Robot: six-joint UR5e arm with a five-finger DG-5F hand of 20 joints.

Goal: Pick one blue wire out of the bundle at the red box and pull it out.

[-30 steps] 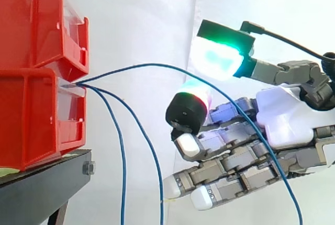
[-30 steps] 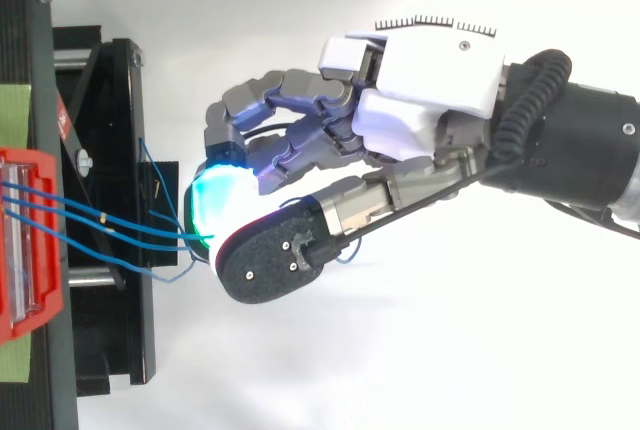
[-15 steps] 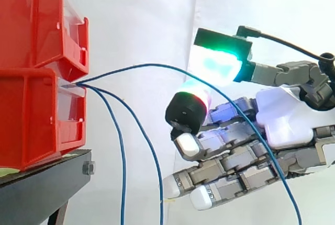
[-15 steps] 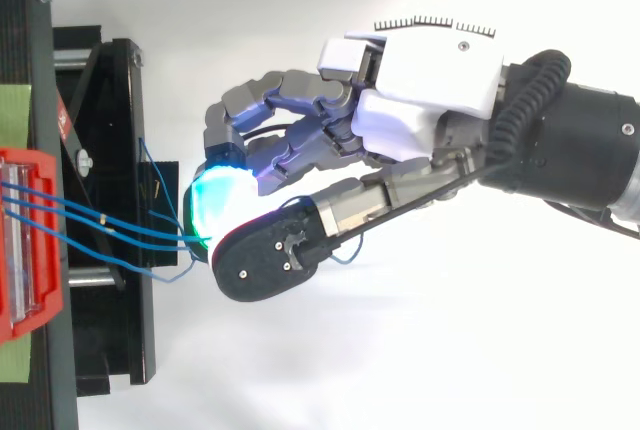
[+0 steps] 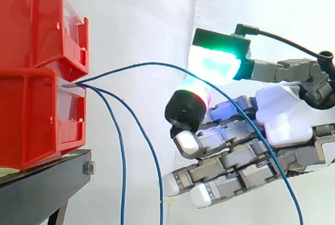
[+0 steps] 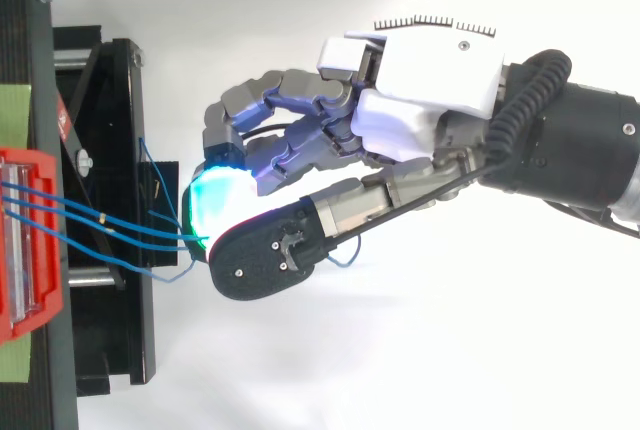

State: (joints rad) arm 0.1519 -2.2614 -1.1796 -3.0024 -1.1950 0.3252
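Observation:
Three blue wires (image 5: 121,146) come out of the front of the lower red bin (image 5: 31,120). Two hang down. The third, a blue wire (image 5: 152,64), arches to the right and runs in between the thumb's green-glowing pad (image 5: 214,63) and a curled finger's dark, red-rimmed tip (image 5: 186,111). My hand (image 5: 285,120) is to the right of the bins with its fingers curled and the thumb pressed down over that wire. In the top view the hand (image 6: 430,80) reaches left, and the wires (image 6: 110,222) disappear under the thumb (image 6: 265,255).
The red bins (image 5: 36,21) are stacked on a black stand (image 5: 42,188) at the left. The stand's frame (image 6: 110,150) lies below the wires in the top view. A white curtain hangs behind. A slack loop of blue wire (image 6: 345,250) shows beside the thumb.
The thumb has shifted a little left, toward the bins, and closed in over the fingertip. The wires have kept their shape.

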